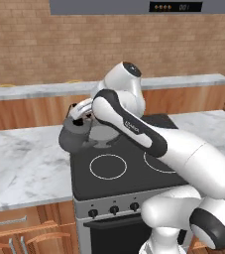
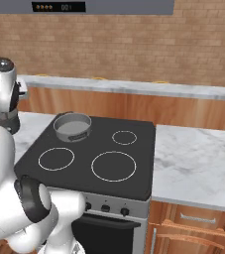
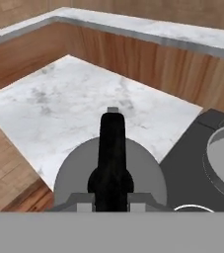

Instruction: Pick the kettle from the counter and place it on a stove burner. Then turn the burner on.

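Carrying kettle (image 1: 76,135) at frame's centre-left, pincer (image 1: 79,113) clamped on its handle (grip looking firm); needing lowering onto stove burner (image 1: 108,166).

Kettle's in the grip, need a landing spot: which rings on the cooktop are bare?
Bare: the front-left ring, the large front-right ring and the small back-right ring. Crowded: the back-left corner, where the grey pot sits, with the kettle held beside it.
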Robot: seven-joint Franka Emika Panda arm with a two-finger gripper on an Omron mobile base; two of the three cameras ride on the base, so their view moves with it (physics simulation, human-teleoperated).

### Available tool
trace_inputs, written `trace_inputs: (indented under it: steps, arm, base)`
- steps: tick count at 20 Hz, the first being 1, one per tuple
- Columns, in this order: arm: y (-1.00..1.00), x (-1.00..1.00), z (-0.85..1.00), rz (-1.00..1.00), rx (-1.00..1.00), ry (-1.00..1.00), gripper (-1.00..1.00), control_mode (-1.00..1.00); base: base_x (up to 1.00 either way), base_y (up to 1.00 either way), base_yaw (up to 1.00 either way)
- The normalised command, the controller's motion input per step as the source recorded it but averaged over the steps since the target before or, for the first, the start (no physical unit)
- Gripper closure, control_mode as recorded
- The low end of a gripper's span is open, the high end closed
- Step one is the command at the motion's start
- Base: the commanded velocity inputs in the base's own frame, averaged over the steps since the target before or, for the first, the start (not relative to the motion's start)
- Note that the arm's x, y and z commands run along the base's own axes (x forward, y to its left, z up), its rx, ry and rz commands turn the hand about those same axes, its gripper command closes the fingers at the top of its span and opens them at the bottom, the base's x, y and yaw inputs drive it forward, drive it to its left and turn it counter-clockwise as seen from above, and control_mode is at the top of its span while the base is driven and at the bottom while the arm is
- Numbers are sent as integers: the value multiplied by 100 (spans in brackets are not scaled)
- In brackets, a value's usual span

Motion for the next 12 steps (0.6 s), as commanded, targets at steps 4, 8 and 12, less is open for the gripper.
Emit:
trace_inputs:
  steps: [4, 8, 12]
  arm:
    - [-29, 0, 2, 0, 3, 28, 100, -100]
    - [-3, 0, 0, 0, -10, 34, 100, -100]
    - [-18, 0, 0, 0, -16, 28, 100, -100]
  base:
    - [0, 0, 0]
    - [0, 0, 0]
    - [0, 0, 0]
